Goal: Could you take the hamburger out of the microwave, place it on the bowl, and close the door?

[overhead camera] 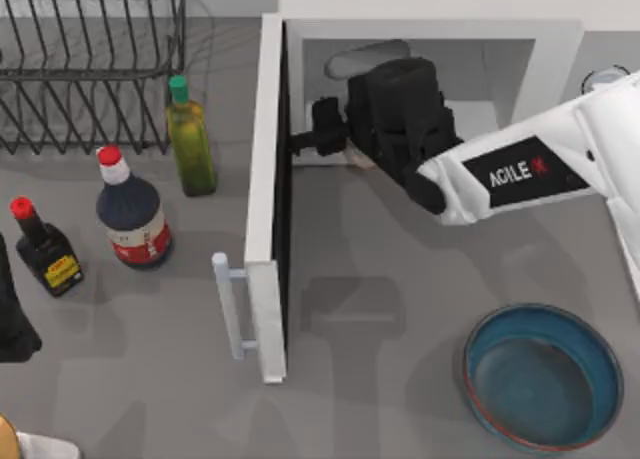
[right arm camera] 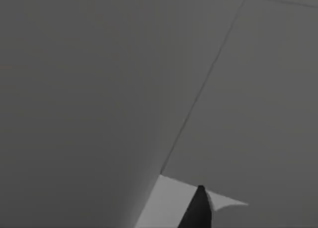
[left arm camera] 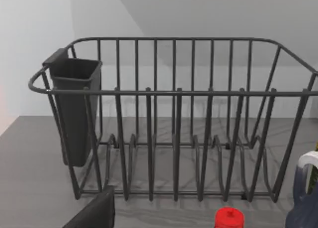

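right gripper at microwave mouth – finger gap can't be told | hamburger just behind fingers | risk: wrist clips door on exit – tight gap | bowl waits

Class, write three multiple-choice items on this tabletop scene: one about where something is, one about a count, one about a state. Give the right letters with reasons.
1. Where is the bowl?
A. inside the microwave
B. on the table near the front right
C. in the dish rack

2. How many bottles stand left of the door?
A. one
B. three
C. five

3. What state is the microwave door in?
A. swung open
B. shut
C. taken off

Answers:
1 B: the top view shows the bowl on the grey table, right of the door and apart from the oven.
2 B: a green-capped oil bottle, a large dark bottle and a small dark bottle, both red-capped.
3 A: the door stands edge-on, away from the cavity, where the right gripper reaches in.
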You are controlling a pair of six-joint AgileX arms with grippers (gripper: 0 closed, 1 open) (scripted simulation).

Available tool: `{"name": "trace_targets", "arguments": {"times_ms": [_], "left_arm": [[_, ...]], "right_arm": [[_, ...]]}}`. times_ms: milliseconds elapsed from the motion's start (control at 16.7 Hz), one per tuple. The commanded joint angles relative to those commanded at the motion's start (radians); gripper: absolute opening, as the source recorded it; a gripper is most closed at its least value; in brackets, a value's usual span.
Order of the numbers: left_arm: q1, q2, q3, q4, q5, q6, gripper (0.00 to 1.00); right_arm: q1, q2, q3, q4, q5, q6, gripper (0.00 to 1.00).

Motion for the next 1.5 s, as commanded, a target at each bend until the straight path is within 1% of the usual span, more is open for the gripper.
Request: {"name": "trace_targets", "arguments": {"times_ms": [480,660,780,1140,1500], "left_arm": [[0.000,0.000,0.000,0.000,0.000,0.000,1.00],[0.000,0.000,0.000,0.000,0.000,0.000,1.00],[0.000,0.000,0.000,0.000,0.000,0.000,1.00],[0.000,0.000,0.000,0.000,0.000,0.000,1.00],[0.000,0.000,0.000,0.000,0.000,0.000,1.00]], "right_arm": [[0.182,-0.239,-0.543,0.248,0.163,0.077,0.00],[0.236,-0.309,-0.675,0.320,0.211,0.100,0.00],[0.252,-0.330,-0.710,0.343,0.226,0.107,0.00],[0.246,-0.338,-0.700,0.337,0.225,0.107,0.00],[0.246,-0.465,-0.663,0.197,0.223,0.107,0.00]]}}
